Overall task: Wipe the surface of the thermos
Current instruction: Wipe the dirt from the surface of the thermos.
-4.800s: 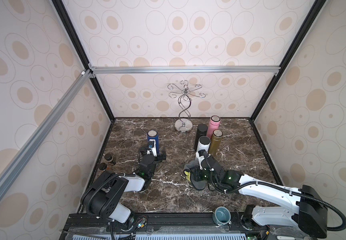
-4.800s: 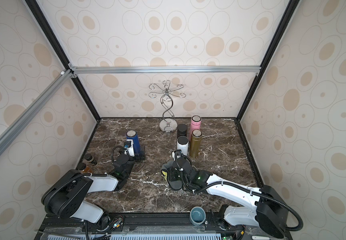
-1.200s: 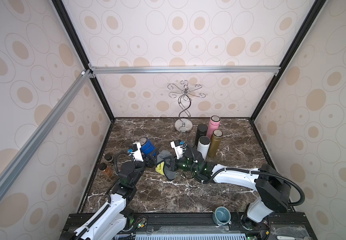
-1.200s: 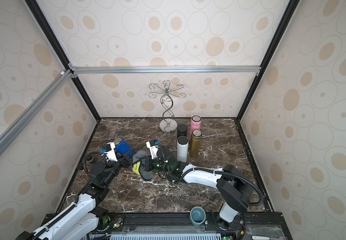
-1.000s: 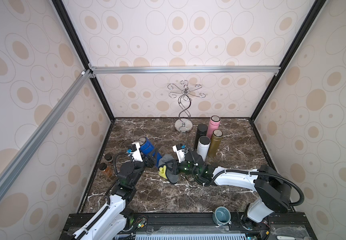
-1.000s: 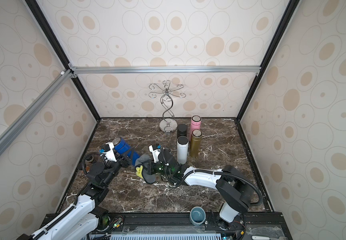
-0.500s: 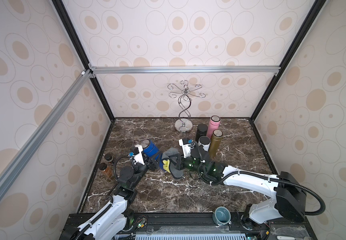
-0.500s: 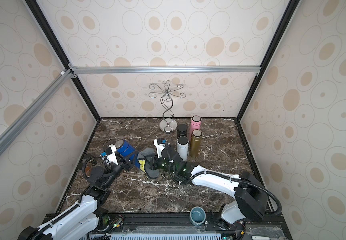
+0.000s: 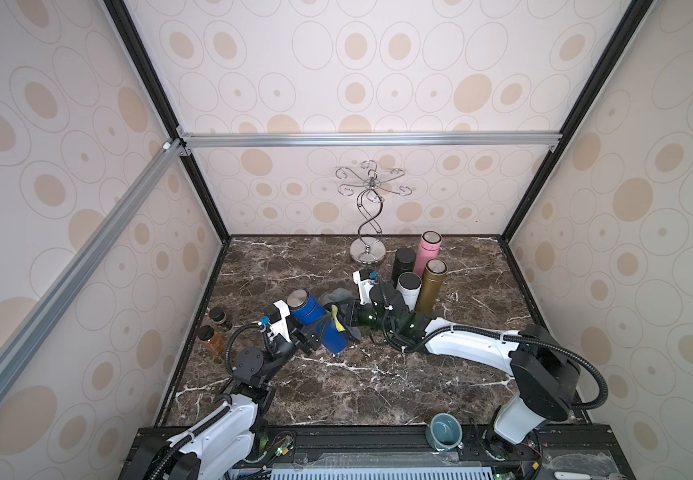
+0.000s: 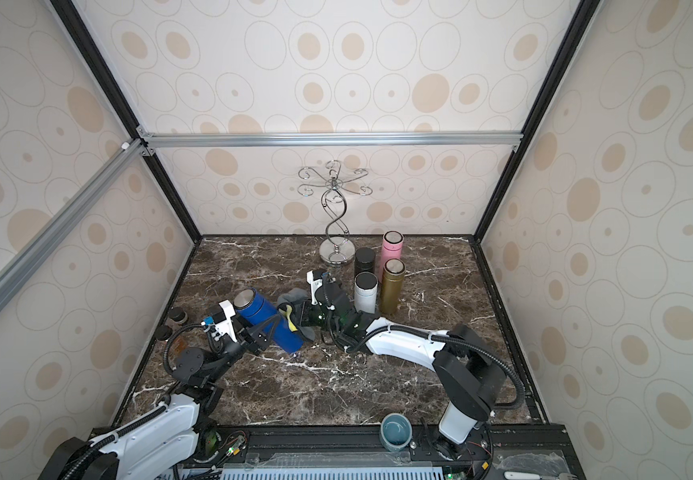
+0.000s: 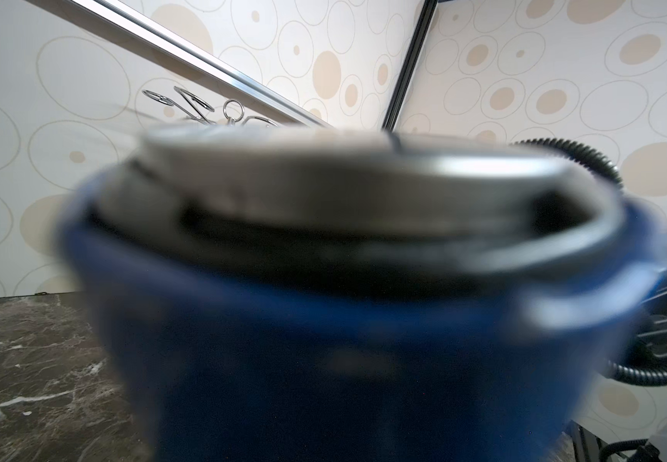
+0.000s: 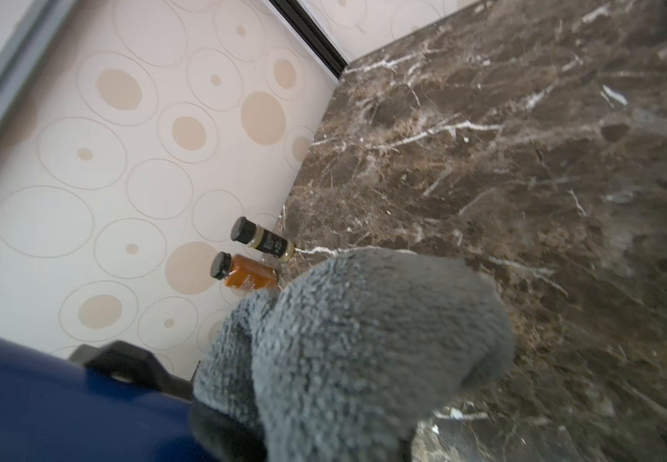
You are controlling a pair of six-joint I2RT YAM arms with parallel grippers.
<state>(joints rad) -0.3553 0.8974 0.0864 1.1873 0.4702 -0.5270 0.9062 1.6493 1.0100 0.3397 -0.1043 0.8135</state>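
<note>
The blue thermos (image 9: 316, 321) with a silver lid (image 9: 298, 298) hangs tilted over the left middle of the table, and my left gripper (image 9: 306, 334) is shut on its body. It fills the left wrist view as a blurred blue thermos (image 11: 343, 340) that hides the jaws. My right gripper (image 9: 348, 319) is shut on a grey cloth (image 9: 337, 298) with a yellow edge, and the cloth lies against the thermos's right side. In the right wrist view the grey cloth (image 12: 363, 340) covers the fingers and touches the blue thermos (image 12: 63, 400).
A pink flask (image 9: 427, 253), a gold flask (image 9: 430, 287), a white flask (image 9: 408, 286) and a black flask (image 9: 403, 262) stand close behind my right arm. A metal hook stand (image 9: 367, 249) is at the back. Two small bottles (image 9: 220, 318) stand by the left wall. A teal cup (image 9: 444, 430) sits on the front rail.
Earlier the thermos stood upright; it is lifted and tilted now. Over the last second my right gripper has carried the cloth along the thermos's side, away from the front edge.
</note>
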